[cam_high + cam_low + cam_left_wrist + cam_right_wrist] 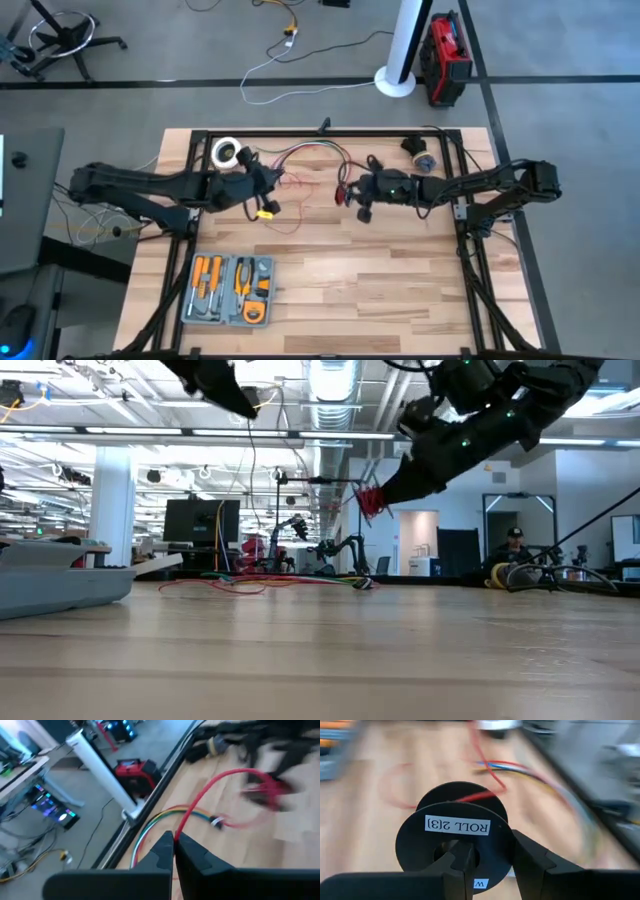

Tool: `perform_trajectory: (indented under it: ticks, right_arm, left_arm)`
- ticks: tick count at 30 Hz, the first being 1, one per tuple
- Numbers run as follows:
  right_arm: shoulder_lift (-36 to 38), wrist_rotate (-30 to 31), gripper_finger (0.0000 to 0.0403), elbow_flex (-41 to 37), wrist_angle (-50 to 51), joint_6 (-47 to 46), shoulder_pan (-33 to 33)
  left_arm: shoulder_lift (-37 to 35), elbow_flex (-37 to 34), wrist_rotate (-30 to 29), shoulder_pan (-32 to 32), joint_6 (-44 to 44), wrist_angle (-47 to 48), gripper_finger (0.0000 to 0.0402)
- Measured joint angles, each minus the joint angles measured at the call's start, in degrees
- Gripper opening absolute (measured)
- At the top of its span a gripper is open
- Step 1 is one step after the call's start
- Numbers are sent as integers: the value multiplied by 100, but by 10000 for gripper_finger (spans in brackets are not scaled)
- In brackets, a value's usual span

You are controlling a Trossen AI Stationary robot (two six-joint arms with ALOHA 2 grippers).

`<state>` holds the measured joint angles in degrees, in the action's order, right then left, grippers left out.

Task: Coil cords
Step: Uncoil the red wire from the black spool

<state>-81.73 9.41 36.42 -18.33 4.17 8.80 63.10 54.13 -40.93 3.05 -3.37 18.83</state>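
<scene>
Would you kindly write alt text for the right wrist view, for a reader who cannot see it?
The right gripper holds a black spool labelled "ROLL 2(3)", with thin red wire running from it across the wooden table. Coloured wires lie blurred beyond.

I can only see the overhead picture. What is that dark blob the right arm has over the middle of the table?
Observer: The right wrist view shows the right gripper clamped on a black spool labelled ROLL 2(3).
Operator: And the left arm?
Observer: In its wrist view, the left gripper has its fingers pinched shut on the red wire.
Operator: Are they resting on the wood?
Observer: No. The low view shows both held well above the table.
</scene>
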Motion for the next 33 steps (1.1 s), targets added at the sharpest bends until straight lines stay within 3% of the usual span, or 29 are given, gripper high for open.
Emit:
perform_trajectory:
  ticks: [7, 11, 18, 24, 29, 33]
  right_arm:
    - [0, 2463, 108, 1, -36, 19, 36]
    - [0, 3206, 108, -1, -272, 234, -5]
    - [0, 3263, 108, -2, -1330, 1128, -372]
    - [0, 3261, 108, -2, -2003, 1855, -784]
    - [0, 3169, 108, -2, -2223, 2223, -1024]
    - [0, 2586, 108, -2, -2386, 2280, -1168]
  left_arm:
    - [-176, 0, 0, 709, 600, 591, 0]
    - [66, 0, 7, 1007, 1122, 982, 0]
    - [890, 0, 5, 1137, 1588, 1135, 0]
    - [1929, 0, -101, 1006, 1460, 1035, 2]
    - [2586, 0, -303, 748, 1433, 630, 32]
    - [2879, 0, -283, 491, 1344, 398, 70]
